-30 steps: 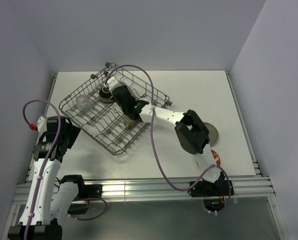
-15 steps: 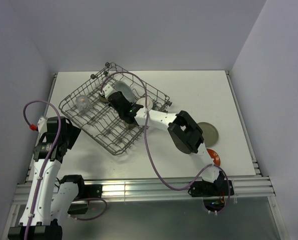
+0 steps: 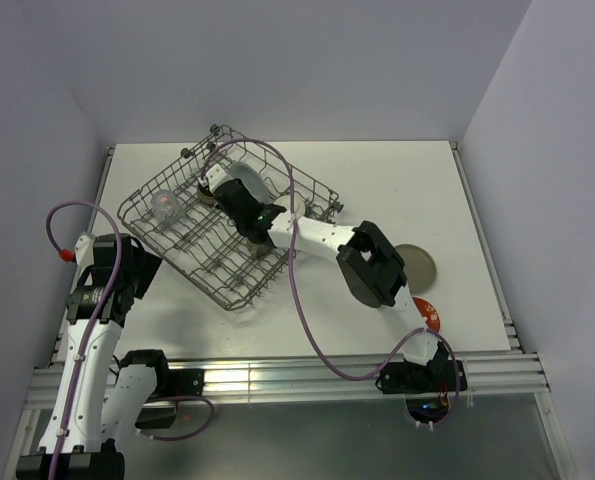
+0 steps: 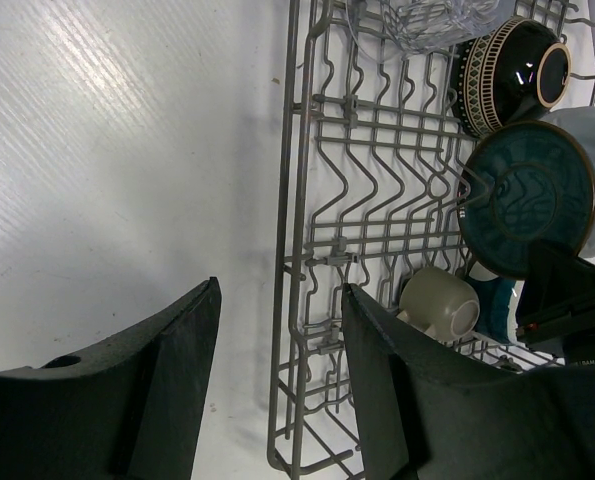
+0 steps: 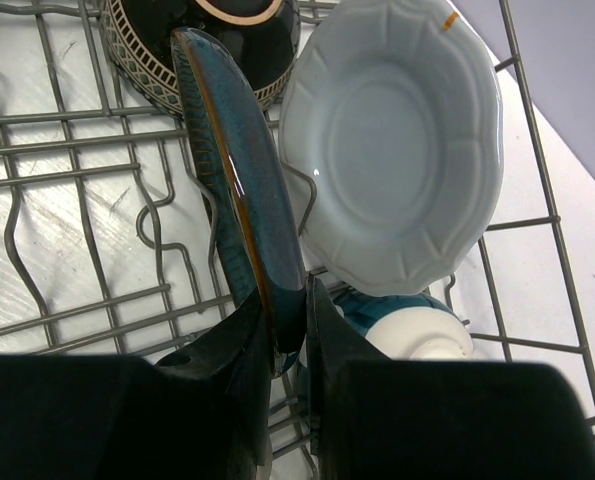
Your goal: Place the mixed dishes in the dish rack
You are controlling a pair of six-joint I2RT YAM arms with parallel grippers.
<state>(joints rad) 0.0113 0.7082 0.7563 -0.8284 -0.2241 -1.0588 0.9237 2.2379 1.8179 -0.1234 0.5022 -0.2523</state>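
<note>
The grey wire dish rack [image 3: 192, 250] lies at an angle on the left half of the table. My right gripper [image 5: 287, 295] is inside it, shut on the lower rim of the dark teal dish [image 5: 242, 170]. The dish stands on edge among the tines, beside the pale blue plate [image 5: 397, 150] and in front of the patterned brown bowl [image 5: 207, 30]. A clear glass [image 3: 165, 205], a pale mug [image 4: 439, 305] and a teal-and-white bowl [image 5: 407, 325] also sit in the rack. My left gripper [image 4: 279, 290] hangs open over the rack's near-left edge, holding nothing.
A tan round dish [image 3: 417, 265] and a red-orange saucer [image 3: 430, 313] lie on the table right of the rack, by the right arm's elbow. Pale walls close in the white table [image 3: 377, 190] on three sides.
My right gripper has carried the teal dish deeper into the rack, next to the pale blue plate. The left arm has not moved.
</note>
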